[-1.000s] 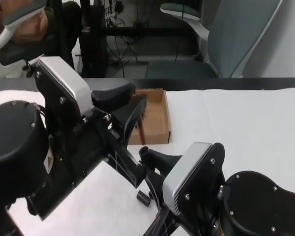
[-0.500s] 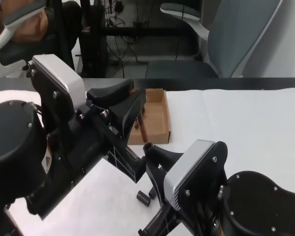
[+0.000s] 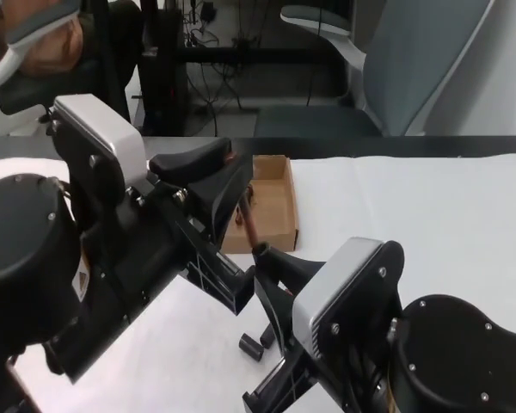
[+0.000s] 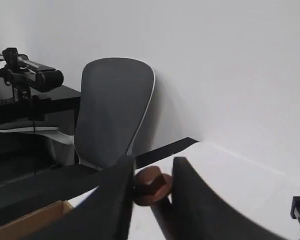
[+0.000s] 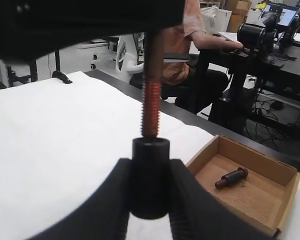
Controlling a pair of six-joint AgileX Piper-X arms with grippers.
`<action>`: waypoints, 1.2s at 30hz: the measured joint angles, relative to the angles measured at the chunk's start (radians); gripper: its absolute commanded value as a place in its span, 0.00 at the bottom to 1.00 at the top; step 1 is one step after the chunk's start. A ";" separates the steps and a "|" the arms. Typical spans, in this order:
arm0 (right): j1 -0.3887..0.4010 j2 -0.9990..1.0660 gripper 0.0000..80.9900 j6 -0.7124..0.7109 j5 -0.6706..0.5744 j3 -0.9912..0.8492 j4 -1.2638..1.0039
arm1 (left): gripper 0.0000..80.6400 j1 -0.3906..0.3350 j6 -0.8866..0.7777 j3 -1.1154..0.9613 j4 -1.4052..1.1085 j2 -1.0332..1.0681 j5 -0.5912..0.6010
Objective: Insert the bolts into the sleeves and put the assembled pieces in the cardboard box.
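Bolt [image 4: 151,186] and sleeve [image 5: 150,177] are held in the air over the white-covered worktop [image 3: 430,206]. The brown hexagonal head is clamped between the fingers of the left gripper [image 4: 151,194], and the black sleeve is clamped upright in the right gripper [image 5: 150,200]. The threaded end is set at the sleeve's open top. The cardboard box [image 5: 286,199] is placed by the worktop's far edge, with one assembled piece [image 5: 231,177] laid inside. A loose sleeve [image 3: 252,346] is seen toward the near edge.

A bolt [image 4: 151,184] is being clamped by its head in the left gripper [image 4: 152,172]; behind the bolt a chair [image 4: 115,110], beside it a box [image 4: 27,222].
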 measured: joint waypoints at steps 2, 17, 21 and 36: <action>-0.004 0.000 0.01 0.000 0.000 0.000 0.005 | 0.02 0.000 -0.011 0.000 0.002 0.000 0.007; -0.007 0.000 0.01 -0.026 -0.014 0.000 -0.020 | 0.02 -0.002 -0.042 0.000 0.061 0.000 0.059; -0.007 0.000 0.01 -0.059 -0.004 0.000 -0.063 | 0.05 -0.023 -0.045 0.002 0.095 0.000 0.089; -0.079 0.000 0.01 -0.062 0.010 0.000 -0.066 | 0.87 -0.071 -0.048 0.006 0.066 -0.002 0.058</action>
